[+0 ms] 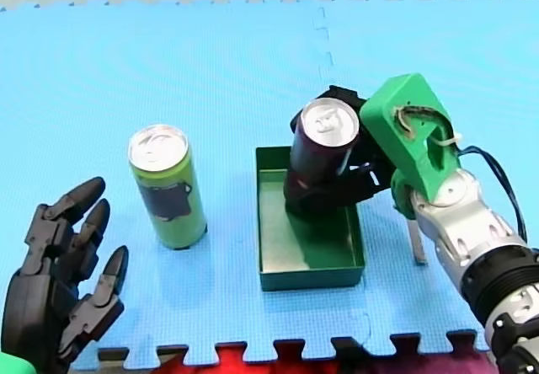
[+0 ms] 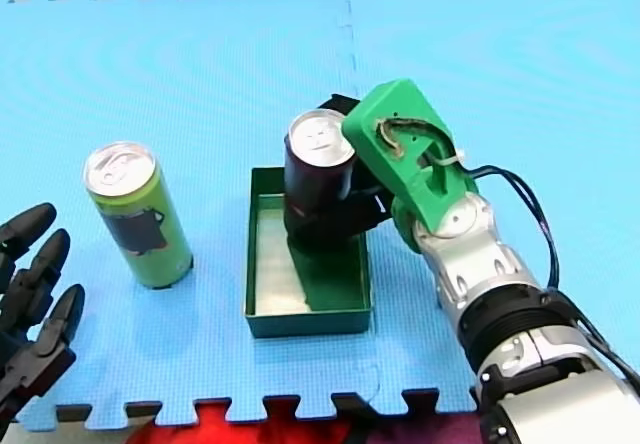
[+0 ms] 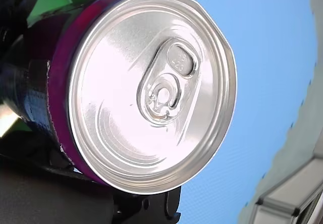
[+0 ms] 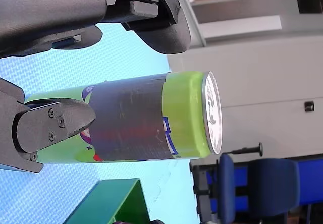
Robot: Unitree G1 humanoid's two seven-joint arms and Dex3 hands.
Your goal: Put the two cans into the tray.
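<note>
The right hand (image 1: 352,178), reaching in from the right under a green wrist cover (image 1: 411,125), is clamped on the dark can (image 1: 322,142), its black fingers (image 2: 335,219) wrapped round the can's lower half. The can stands about upright over the far end of the tray (image 1: 312,278), within its walls; the fingers hide its base, so I cannot tell whether it touches the tray floor. The tray is green and rectangular, and lies on the blue mat (image 1: 168,71) with its long side running away from the robot. The first wrist view looks straight onto this can's silver lid (image 3: 151,90), with the pull tab flat and a purple side wall behind it. The green can (image 1: 168,190) stands upright on the mat to the left of the tray, apart from it, with a dark label round its middle. The left hand (image 1: 66,283) is at the near left corner, close to the green can but not touching it, and holds nothing. The second wrist view shows the green can (image 4: 146,115) past black fingers (image 4: 50,125), with a corner of the tray (image 4: 111,201) beside it.
</note>
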